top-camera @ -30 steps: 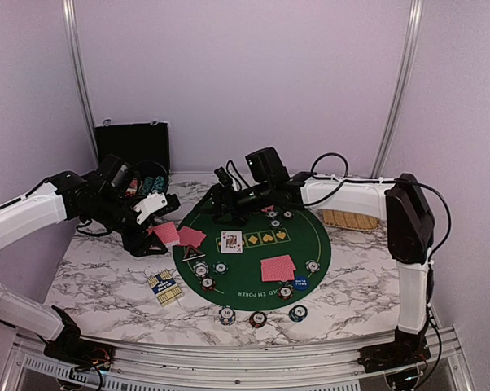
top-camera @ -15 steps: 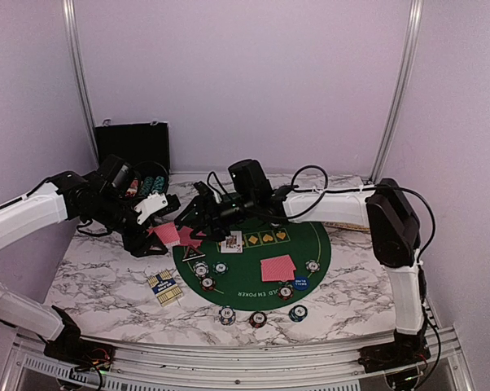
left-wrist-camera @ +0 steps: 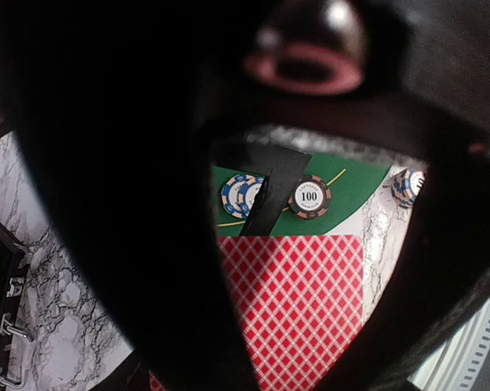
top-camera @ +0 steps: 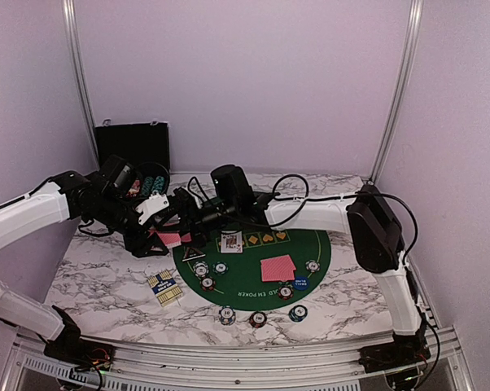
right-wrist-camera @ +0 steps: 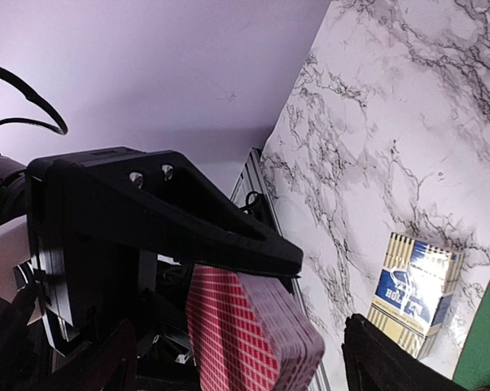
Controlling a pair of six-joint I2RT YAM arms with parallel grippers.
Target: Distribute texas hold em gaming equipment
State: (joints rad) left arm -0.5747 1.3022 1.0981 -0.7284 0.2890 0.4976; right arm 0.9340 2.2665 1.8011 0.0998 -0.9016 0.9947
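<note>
Now right pincer [top-camera: 181, 218] swung left off green mat [top-camera: 245, 269] — jaws wide, flanking red-backed cards [right-wrist-camera: 249, 334] clamped in left pincer [top-camera: 157, 232] above bench [top-camera: 107, 281]. Likely pulling next card to deal.

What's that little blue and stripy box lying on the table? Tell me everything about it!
The box is small and flat, seemingly cardboard, with pale gold stripes and a blue label bearing white letters. It lies flat, turned at a slant, on the marble table, just left of the green mat. Nothing touches it except the table.
</note>
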